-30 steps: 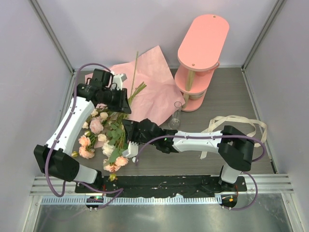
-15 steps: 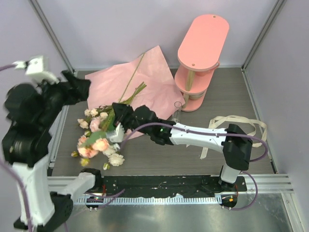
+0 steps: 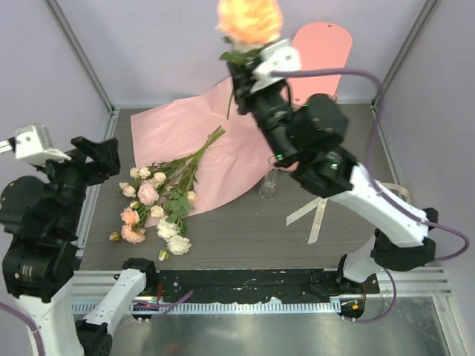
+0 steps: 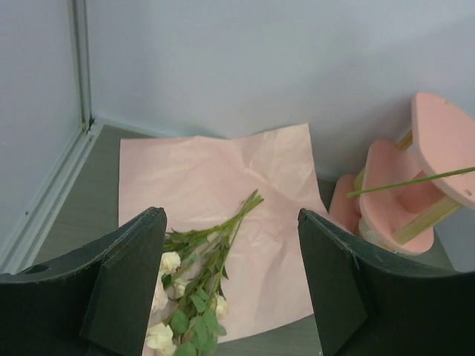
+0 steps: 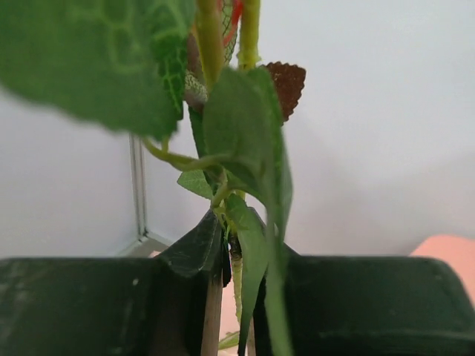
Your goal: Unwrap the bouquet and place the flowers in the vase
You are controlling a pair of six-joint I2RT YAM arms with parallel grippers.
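Note:
My right gripper (image 3: 239, 74) is raised high over the back of the table, shut on the green stem (image 5: 245, 274) of one peach rose (image 3: 249, 18). The stem's lower end (image 3: 228, 107) hangs below the jaws. The clear glass vase (image 3: 269, 182) stands on the table beneath and slightly right of it. The other flowers (image 3: 159, 204) lie loose at the left, stems on the flat pink paper (image 3: 200, 137); the left wrist view shows these flowers (image 4: 197, 297) too. My left gripper (image 4: 230, 215) is lifted at the far left, open and empty (image 3: 100, 152).
A pink tiered shelf (image 3: 319, 44) stands at the back right, just behind the vase. The cream ribbon (image 3: 323, 208) lies loose on the table right of the vase. Walls and metal frame posts close in the left, back and right sides.
My right arm has swung up from the flower pile, carrying one peach rose high above the vase. My left gripper let go, opened and drew up and away to the left.

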